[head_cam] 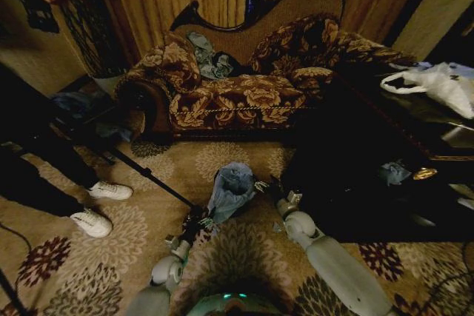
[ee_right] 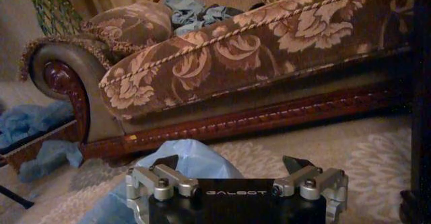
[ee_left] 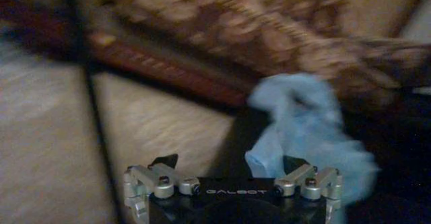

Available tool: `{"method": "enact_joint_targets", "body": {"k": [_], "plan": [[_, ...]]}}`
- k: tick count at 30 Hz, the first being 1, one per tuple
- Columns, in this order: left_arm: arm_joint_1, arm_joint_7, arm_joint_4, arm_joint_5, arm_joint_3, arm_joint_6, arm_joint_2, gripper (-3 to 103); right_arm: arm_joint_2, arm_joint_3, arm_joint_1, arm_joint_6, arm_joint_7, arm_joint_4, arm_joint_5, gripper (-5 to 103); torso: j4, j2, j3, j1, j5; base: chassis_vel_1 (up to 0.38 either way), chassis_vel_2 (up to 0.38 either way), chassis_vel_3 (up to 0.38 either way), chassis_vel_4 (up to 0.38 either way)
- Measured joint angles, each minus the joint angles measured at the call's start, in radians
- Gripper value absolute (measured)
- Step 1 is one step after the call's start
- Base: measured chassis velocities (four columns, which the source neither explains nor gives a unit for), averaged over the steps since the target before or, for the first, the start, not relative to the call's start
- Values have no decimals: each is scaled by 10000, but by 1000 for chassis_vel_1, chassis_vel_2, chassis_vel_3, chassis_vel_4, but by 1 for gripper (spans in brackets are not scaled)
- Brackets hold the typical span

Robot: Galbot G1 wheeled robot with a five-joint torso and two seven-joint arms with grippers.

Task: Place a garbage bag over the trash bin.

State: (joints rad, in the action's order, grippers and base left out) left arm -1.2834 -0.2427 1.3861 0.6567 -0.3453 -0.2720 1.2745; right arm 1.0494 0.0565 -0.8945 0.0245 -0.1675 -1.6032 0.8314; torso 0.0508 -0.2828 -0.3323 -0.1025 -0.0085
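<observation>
The pale blue-grey garbage bag (head_cam: pixel 231 190) stands bunched up on the carpet in front of the sofa, between my two grippers. My left gripper (head_cam: pixel 201 221) sits at its near left side. In the left wrist view that gripper (ee_left: pixel 229 161) is open, and the garbage bag (ee_left: pixel 306 123) hangs just beyond one fingertip. My right gripper (head_cam: pixel 261 185) is at the bag's right side. In the right wrist view it (ee_right: pixel 230 162) is open too, with the bag (ee_right: pixel 185 159) bulging behind one finger. The trash bin is hidden; I cannot tell whether it stands under the bag.
A floral sofa (head_cam: pixel 237 94) with blue cloth (head_cam: pixel 209 55) on it stands behind the bag. A dark low table (head_cam: pixel 370 153) at the right holds a white plastic bag (head_cam: pixel 437 83). A person's legs in white shoes (head_cam: pixel 92 220) and a thin black pole (head_cam: pixel 148 175) are at the left.
</observation>
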Motion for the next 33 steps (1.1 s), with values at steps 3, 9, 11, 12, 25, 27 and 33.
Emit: {"method": "enact_joint_targets", "body": {"k": [3,9,11,12,25,27,33], "plan": [[295,749,-712,379,-29,222,38,100,7,56,16,1,-12,-15,1,100,0,1,0,0,-2,0,0,0,0],[962,1312,-2366,921,44,69,-11,100,-5,169,3,-1,-60,-71,-13,100,1,0,-1,-1,-4,0,0,0,0],[1027,1289,-2664,1100,86,-62,-115,100,-27,204,7,-9,-99,-80,-15,100,0,0,0,-1,-1,0,0,0,0],[1017,1280,-2660,1146,90,-62,-132,100,-32,211,17,-15,-102,-80,-15,100,0,1,0,0,-1,0,0,0,0],[639,1217,-1678,1131,-190,28,-192,100,59,332,133,-79,-250,-122,-28,100,0,0,0,-1,-2,0,0,0,0],[538,1220,-1324,1128,-353,92,-177,100,57,326,114,-81,-252,-145,-32,100,0,0,-1,0,-1,0,0,0,0],[76,1013,339,1189,-1036,290,-204,100,18,261,70,-82,-266,-201,-42,100,-1,0,-1,0,-1,0,0,0,0]]}}
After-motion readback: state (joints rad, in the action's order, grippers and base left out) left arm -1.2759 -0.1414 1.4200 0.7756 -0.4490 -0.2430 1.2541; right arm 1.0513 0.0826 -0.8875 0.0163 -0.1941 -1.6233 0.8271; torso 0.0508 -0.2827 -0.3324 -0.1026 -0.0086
